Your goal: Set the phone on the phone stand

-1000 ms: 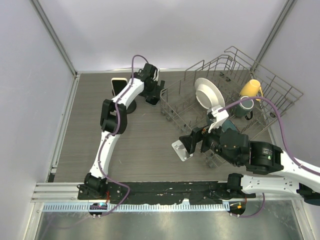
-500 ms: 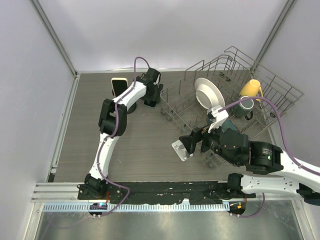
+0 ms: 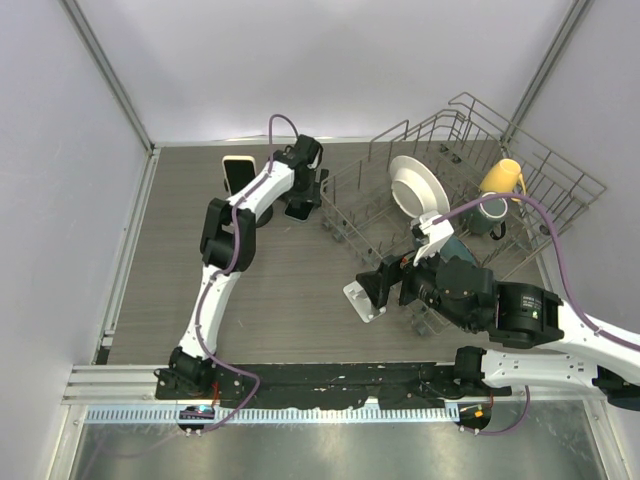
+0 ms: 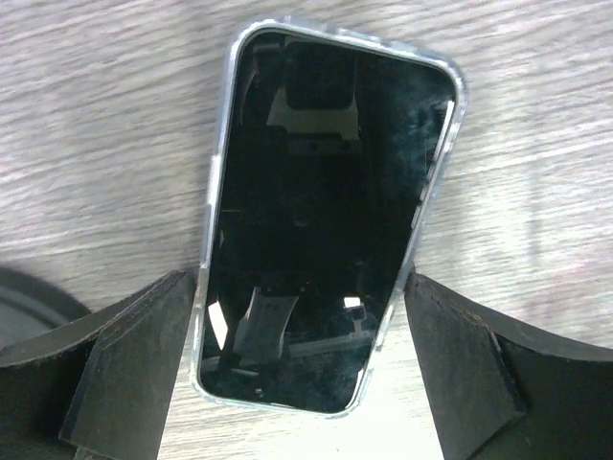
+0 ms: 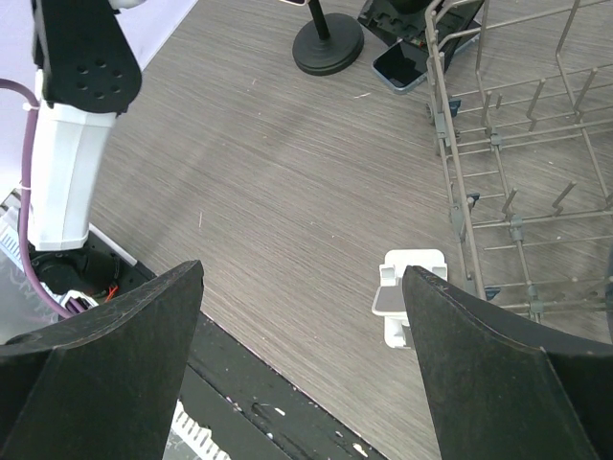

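At the far side of the table (image 3: 180, 260), just beside the left end of the dish rack (image 3: 350, 200), the phone (image 4: 326, 220) was found lying flat and screen up, with the phone stand (image 3: 238, 176) near it on the left. The left gripper (image 4: 299, 316) was held directly over the phone, its 2 fingers (image 4: 124, 374) spread wide and set astride the phone's short width near 1 end. Whether the pads actually touched the edges could not be told, and no lift off the wood was seen. In the left wrist view the phone's long axis was seen running straight away from the gripper, leaning a little to the right, so a grasp across the narrow sides was judged to be already lined up. From there only a closing of the jaws, a lift, a short carry leftward and a tilt toward upright were judged to be needed. The right gripper (image 5: 305, 278) was seen with its jaws apart and nothing between them, high by the near-left corner of the rack, above a small white bracket (image 5: 410, 287) and well apart from the phone. The left arm was therefore taken to be far the nearer.
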Controlling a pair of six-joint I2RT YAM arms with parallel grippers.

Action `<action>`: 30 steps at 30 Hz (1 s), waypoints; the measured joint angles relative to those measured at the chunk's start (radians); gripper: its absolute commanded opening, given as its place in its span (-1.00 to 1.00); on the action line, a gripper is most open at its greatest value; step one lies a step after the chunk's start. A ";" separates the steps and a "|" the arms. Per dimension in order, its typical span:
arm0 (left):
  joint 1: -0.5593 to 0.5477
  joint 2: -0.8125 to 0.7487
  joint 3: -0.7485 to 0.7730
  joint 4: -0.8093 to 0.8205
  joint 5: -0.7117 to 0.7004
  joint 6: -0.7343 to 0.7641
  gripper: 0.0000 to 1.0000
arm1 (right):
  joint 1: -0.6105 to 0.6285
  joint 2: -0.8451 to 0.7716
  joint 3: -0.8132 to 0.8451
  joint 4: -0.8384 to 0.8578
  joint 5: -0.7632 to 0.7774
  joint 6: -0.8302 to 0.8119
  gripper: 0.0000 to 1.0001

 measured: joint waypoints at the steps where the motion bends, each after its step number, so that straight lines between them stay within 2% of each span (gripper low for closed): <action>1: 0.000 0.014 0.024 -0.009 0.003 0.005 0.88 | 0.000 0.000 0.000 0.000 0.000 0.000 0.81; 6: 0.002 0.063 0.111 -0.052 0.035 0.049 0.85 | 0.000 -0.002 0.000 0.000 0.000 0.000 0.81; 14: 0.008 0.070 0.124 -0.068 0.054 0.084 0.78 | 0.000 -0.002 0.000 0.000 0.000 0.000 0.81; 25: 0.007 0.083 0.148 -0.074 0.066 0.126 0.93 | 0.000 -0.002 0.000 0.000 0.000 0.000 0.81; 30: 0.003 0.100 0.178 -0.072 0.072 0.154 0.77 | 0.000 -0.002 0.000 0.000 0.000 0.000 0.81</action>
